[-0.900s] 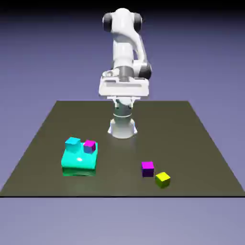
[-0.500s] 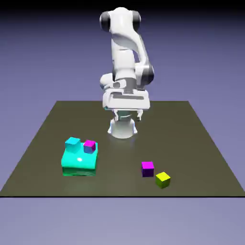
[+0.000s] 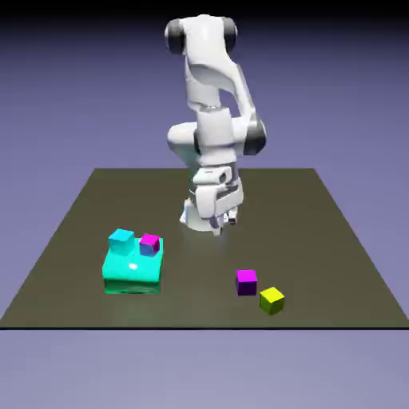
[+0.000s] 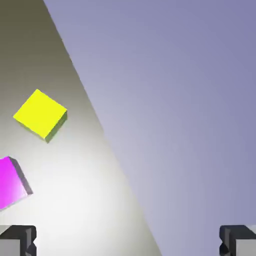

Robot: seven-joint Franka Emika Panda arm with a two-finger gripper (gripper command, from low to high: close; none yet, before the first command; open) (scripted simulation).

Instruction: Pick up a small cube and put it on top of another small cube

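A small cube (image 3: pixel 247 281) with a magenta top and dark purple sides rests on the dark table, toward the exterior view's right. Close beside it, nearer the front edge, lies a yellow cube (image 3: pixel 272 299). In the hand view the magenta cube (image 4: pixel 11 182) is cut by the left edge and the yellow cube (image 4: pixel 40 114) shows above it. My gripper (image 3: pixel 224 224) hangs above the table, well behind both cubes. It is open: the grey fingertips (image 4: pixel 18 240) stand far apart with nothing between them.
A large cyan block (image 3: pixel 133 268) sits at the exterior view's left, carrying a small cyan cube (image 3: pixel 121 239) and a magenta-topped cube with blue sides (image 3: pixel 149 244). The table's edge (image 4: pixel 100 130) runs diagonally through the hand view, backdrop beyond it.
The hand has come down toward the table and turned, shifting slightly to the exterior view's right. The cubes have not moved.
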